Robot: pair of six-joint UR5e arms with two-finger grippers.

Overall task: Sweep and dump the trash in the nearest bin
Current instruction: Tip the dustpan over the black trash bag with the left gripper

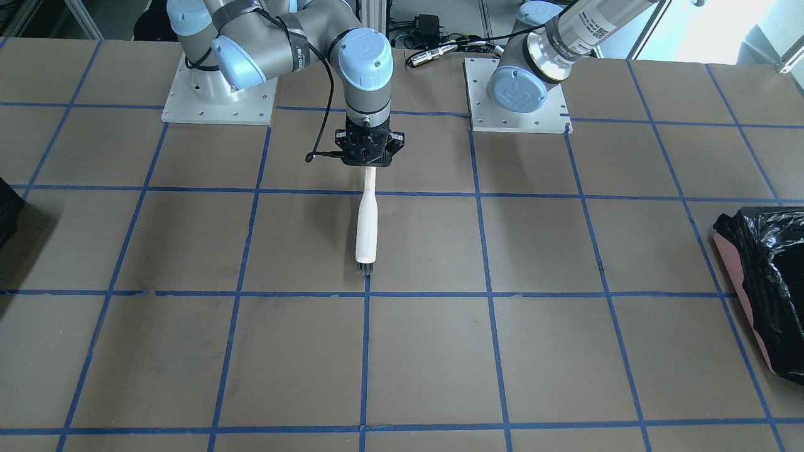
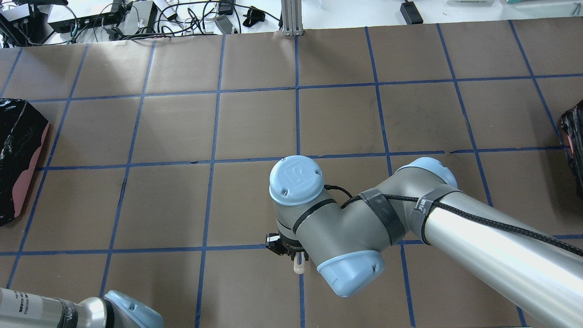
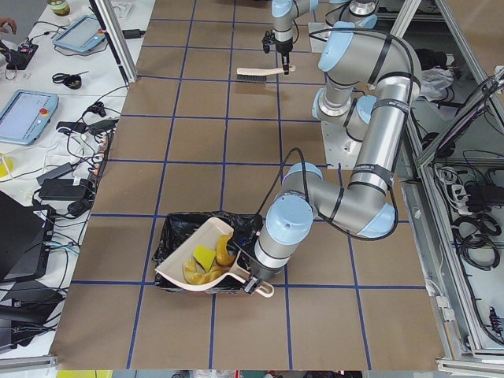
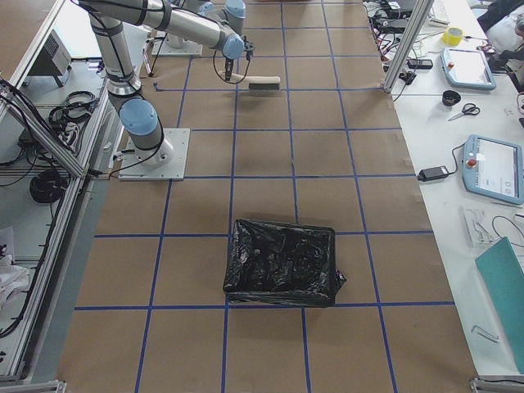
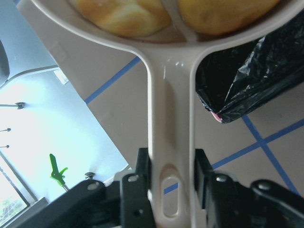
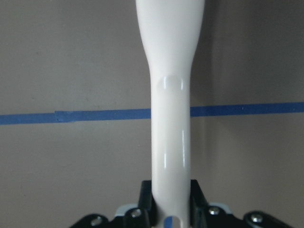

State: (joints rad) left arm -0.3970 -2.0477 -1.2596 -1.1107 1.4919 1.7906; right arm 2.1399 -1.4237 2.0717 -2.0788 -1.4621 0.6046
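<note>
My left gripper (image 5: 172, 175) is shut on the handle of a white dustpan (image 5: 171, 109). It holds the pan over the pink-sided bin (image 3: 175, 236) lined with a black bag (image 5: 251, 80). The trash (image 3: 206, 261) lies in the pan: a yellow-green sponge, a brownish lump (image 5: 223, 14) and a pale yellow piece (image 5: 123, 16). My right gripper (image 1: 369, 164) is shut on the handle of a white brush (image 1: 366, 232). The brush's bristle end rests on the table near the middle, and its handle also shows in the right wrist view (image 6: 171, 95).
The same bin shows at the right edge of the front view (image 1: 766, 282) and the left edge of the overhead view (image 2: 18, 155). A second black-lined bin (image 4: 282, 262) stands at the table's other end. Blue tape lines grid the brown table (image 1: 440, 351).
</note>
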